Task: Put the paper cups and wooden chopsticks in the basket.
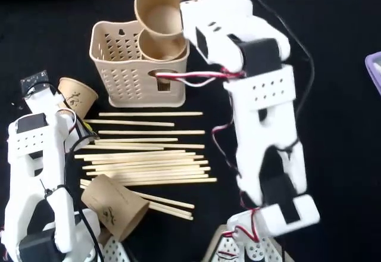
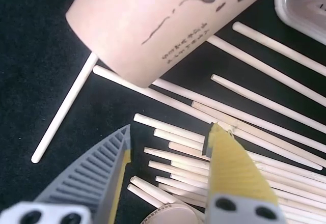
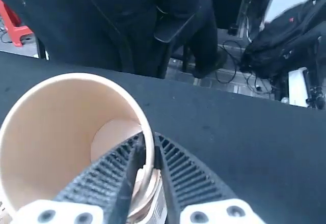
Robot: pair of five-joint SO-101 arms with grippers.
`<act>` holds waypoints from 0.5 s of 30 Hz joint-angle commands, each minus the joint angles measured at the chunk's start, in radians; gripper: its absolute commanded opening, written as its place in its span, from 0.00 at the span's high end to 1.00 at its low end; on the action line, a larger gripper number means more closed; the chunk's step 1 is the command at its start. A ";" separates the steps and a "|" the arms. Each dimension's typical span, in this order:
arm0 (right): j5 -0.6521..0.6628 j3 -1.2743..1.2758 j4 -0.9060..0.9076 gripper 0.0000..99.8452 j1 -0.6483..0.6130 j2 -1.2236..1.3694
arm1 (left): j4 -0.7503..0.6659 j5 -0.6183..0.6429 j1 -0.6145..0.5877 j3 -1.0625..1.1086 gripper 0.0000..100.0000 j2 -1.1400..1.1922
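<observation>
The black table (image 1: 333,95) carries it all, and the step in hand is dropping off a paper cup. The basket (image 1: 128,77) stands at the far side. My right claw (image 3: 148,138) hangs just above its right half, pinched narrow on the rim of the held cup (image 1: 159,6), one finger inside the wall and one outside. The cup's mouth tilts up toward the overhead camera.

Directly beneath it is the nested cup (image 1: 162,47), upright inside the basket and the only thing I can make out in there. As I judge it, the next move calls for a short descent and a clean release, so the held cup slides into or beside that one without catching the basket's rim.

Two more cups lie on their sides on the table. The near cup (image 1: 113,205) rests across the front of the pile, and the far-left cup (image 1: 77,95) sits near the basket's left corner. My left claw (image 2: 170,130) stands wide and empty over the sticks, with the far-left cup just beyond its tips.

The wooden chopsticks (image 1: 146,155) lie loose in rough rows in front of the basket, all of them on the table.
</observation>
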 commanded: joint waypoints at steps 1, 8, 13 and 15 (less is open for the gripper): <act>-0.011 -0.074 0.055 0.99 0.025 0.033 | -0.012 0.008 0.002 -0.013 0.76 -0.026; -0.017 -0.073 0.064 0.99 -0.015 0.071 | -0.011 0.008 0.002 -0.013 0.76 -0.026; -0.015 -0.079 0.066 0.94 -0.063 0.068 | -0.011 0.006 0.002 -0.013 0.76 -0.026; -0.017 -0.088 0.089 0.85 -0.068 0.068 | -0.011 0.006 0.002 -0.013 0.76 -0.026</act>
